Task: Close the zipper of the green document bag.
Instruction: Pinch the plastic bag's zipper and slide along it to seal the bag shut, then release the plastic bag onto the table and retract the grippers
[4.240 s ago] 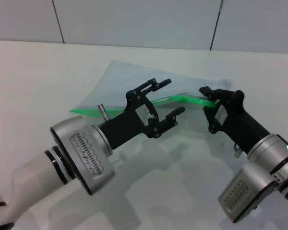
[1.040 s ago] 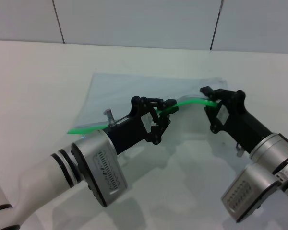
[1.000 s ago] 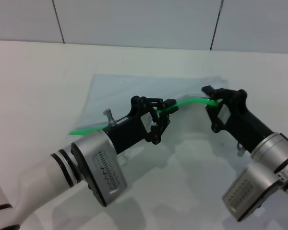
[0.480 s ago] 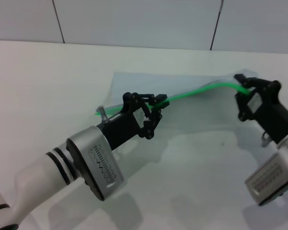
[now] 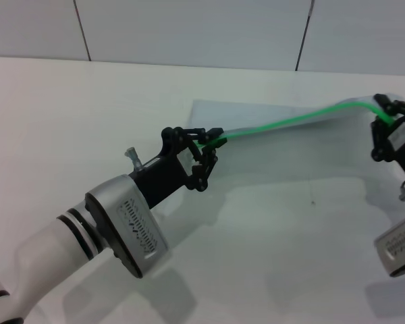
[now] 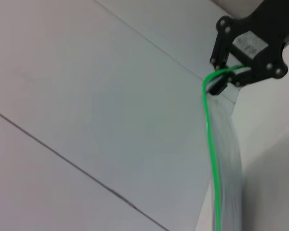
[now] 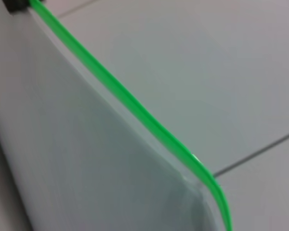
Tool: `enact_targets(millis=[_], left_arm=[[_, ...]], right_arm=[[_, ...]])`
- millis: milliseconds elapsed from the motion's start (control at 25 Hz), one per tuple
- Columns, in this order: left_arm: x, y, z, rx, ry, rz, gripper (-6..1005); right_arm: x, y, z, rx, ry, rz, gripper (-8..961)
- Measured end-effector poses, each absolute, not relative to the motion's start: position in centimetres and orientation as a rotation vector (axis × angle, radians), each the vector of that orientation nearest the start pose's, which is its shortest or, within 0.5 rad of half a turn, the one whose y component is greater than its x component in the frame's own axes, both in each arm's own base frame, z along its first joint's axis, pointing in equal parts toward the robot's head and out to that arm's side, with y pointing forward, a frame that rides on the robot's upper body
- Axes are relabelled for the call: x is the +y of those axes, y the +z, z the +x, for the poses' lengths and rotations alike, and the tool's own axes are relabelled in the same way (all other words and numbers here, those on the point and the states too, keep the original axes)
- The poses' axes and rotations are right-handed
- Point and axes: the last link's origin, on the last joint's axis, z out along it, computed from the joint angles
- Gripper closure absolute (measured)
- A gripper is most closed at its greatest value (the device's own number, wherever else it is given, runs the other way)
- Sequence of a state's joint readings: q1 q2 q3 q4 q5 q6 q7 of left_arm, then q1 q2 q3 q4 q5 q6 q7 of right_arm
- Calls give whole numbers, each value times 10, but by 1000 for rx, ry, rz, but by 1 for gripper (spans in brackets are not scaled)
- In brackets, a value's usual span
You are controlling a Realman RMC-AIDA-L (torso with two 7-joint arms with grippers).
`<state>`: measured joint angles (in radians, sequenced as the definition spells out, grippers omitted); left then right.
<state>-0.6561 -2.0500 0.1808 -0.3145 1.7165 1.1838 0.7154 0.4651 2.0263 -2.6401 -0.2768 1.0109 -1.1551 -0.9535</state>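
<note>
1. Left gripper [image 5: 208, 143], seen from the head, is clamped on the zipper [image 5: 290, 121] near the middle of the tabletop. My right gripper [image 5: 385, 113], at the right edge, pinches the strip's other end. The bag [image 5: 283, 152] hangs between them, its zipper edge lifted and taut, its far side resting on the table.
2. Left wrist view: the zipper [image 6: 210, 159] runs straight to the right gripper [image 6: 225, 81], which is closed on it.
3. Right wrist view: the zipper [image 7: 125, 101] looks sealed along the bag [image 7: 82, 163].
4. I can't find the slider, so I judge closing well along, not confirmed.

L end effector [image 5: 204, 143] pinched, R end effector [image 5: 385, 108] clamped
</note>
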Motion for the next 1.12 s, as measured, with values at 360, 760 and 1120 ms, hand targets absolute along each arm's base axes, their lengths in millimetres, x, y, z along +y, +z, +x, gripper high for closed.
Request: enact_targets(millis=[360,760,1120], left_arm=[[327,-94,-245,541,-309,-2011,922],[334,-85,-242,477,-327,-1951,914],[336,-67,-235,359,-464,-1831,828]], right_arm=[[334,-25,312,-446,-56,-1684,892],[335,-19,315,-418,-64,-1654,891],[339,5,317,-321,-46,-1508,846]])
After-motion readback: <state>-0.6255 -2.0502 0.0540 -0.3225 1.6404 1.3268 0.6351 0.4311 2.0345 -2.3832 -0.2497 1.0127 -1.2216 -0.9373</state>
